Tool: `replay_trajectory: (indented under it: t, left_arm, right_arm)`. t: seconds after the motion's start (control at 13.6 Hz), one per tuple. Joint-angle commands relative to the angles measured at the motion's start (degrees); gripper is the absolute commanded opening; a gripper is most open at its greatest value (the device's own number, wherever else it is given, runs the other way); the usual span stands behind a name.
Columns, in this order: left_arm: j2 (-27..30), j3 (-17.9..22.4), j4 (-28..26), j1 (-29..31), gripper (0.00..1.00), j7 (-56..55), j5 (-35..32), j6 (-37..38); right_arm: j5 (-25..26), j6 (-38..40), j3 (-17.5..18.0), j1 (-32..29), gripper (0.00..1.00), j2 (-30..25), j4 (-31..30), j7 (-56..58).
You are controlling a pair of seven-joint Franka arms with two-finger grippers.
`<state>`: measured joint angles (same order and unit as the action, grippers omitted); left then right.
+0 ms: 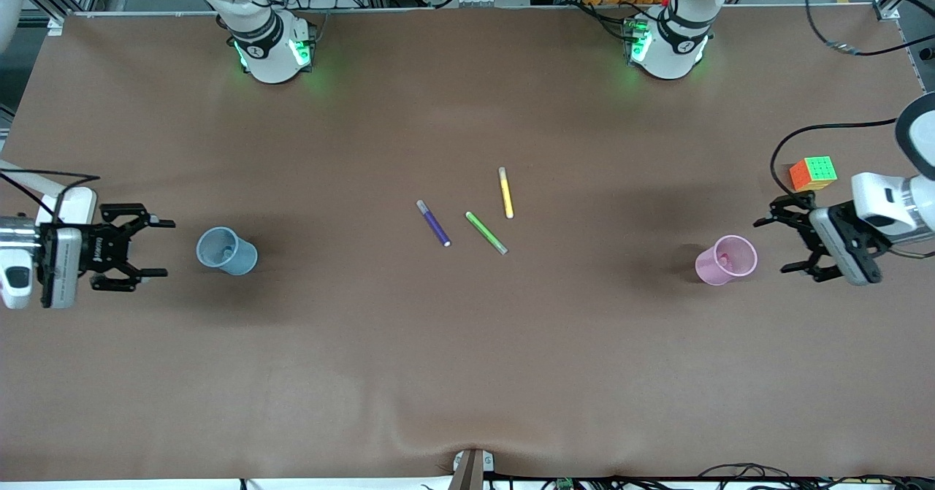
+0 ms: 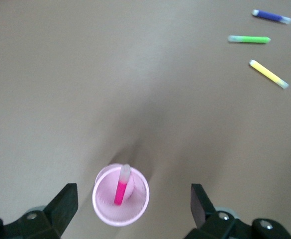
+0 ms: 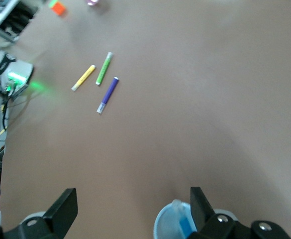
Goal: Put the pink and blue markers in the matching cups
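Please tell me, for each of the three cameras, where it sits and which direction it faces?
Front view: high across the table, facing both arm bases; shows left gripper, right gripper.
Left wrist view: looks down past its open fingers at the pink cup holding the pink marker.
Right wrist view: over the blue cup.
All share the purple pen.

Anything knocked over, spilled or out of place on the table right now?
Nothing stands out. The pink cup and blue cup stand upright, with the pink marker and blue marker inside. The left gripper and right gripper are open beside them.
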<state>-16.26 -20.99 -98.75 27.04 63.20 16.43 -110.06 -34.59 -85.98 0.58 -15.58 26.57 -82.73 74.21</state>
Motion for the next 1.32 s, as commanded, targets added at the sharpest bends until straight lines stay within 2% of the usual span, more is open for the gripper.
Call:
replay_trajectory:
  t: [0.0,0.15,0.37,0.51,0.66,0.81,1.03,1.25]
  left_arm:
    - [-0.08,-0.46,3.21,-1.46,1.0,-14.37,-7.18,2.22]
    - [-0.08,-0.37,5.75,-3.04,1.0,-23.43,-8.77,4.93]
    - [0.36,-0.54,8.65,-4.54,1.0,-35.49,-11.14,8.53]
    - [0.44,-0.54,12.25,-6.12,1.0,-44.09,-12.55,13.45]
    - [0.97,-0.81,12.79,-6.74,1.0,-51.04,-16.5,14.26]
    - [2.37,-1.07,12.7,-6.83,1.0,-54.66,-16.51,17.59]
    - [2.64,-0.55,13.49,-6.39,1.0,-58.99,-16.69,17.87]
    - [3.78,-0.63,13.58,-6.39,1.0,-58.29,-20.64,18.13]
  right_arm:
    - [4.95,-1.02,0.04,1.42,1.0,-5.72,-1.29,-11.15]
    - [9.87,-2.08,0.21,2.47,1.0,-9.15,-1.56,-18.89]
    - [14.36,-2.43,0.13,4.41,1.0,-12.23,-1.91,-28.48]
    - [19.01,-6.63,0.21,6.34,1.0,-16.7,-5.66,-31.39]
    - [20.79,-9.54,0.3,7.13,1.0,-21.36,-11.29,-35.78]
    - [22.63,-10.43,0.39,8.53,1.0,-24.8,-14.55,-43.23]
    - [30.61,-9.21,0.48,12.84,1.0,-27.44,-14.3,-61.67]
    - [32.13,-5.0,0.48,13.2,1.0,-27.45,-11.85,-77.05]
